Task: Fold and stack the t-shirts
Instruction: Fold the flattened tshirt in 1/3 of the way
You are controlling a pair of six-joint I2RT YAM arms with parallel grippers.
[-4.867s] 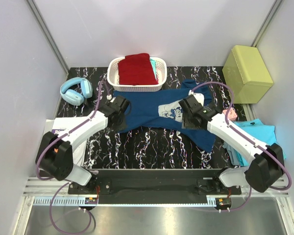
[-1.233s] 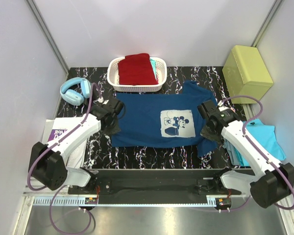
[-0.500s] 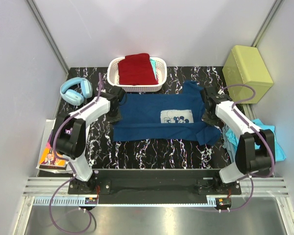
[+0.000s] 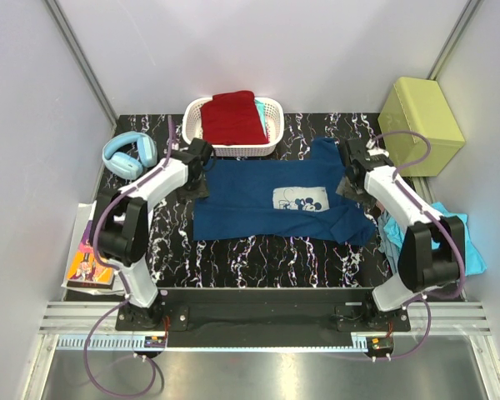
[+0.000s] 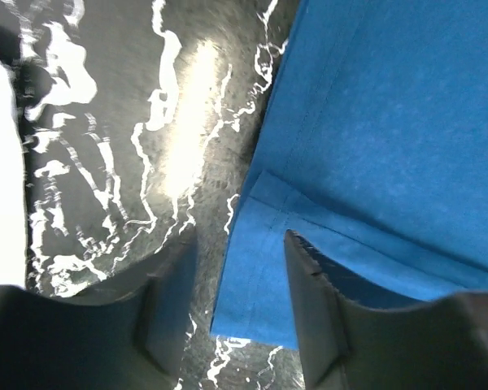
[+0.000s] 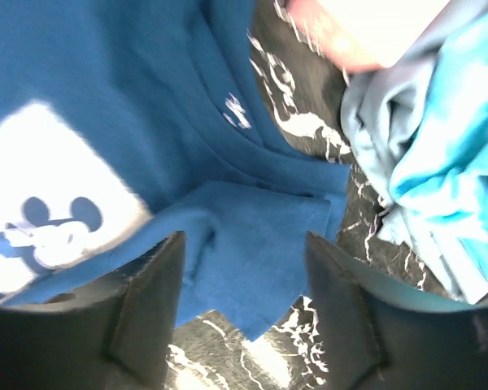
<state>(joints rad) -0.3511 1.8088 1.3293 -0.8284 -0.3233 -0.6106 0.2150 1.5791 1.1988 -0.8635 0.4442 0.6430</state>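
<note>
Left-wrist only: navy t-shirt [image 5: 390, 122] hem, seemingly folded

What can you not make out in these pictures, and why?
- Top view: turquoise t-shirt, largely covered by the right arm.
- Top view: teal cloth in the basket, buried under the dark red t-shirt.
- Top view: magazine cover, too small to read, partly behind the left arm.
- Right wrist view: mouse print on the navy t-shirt, washed out, cut by the frame edge.
</note>
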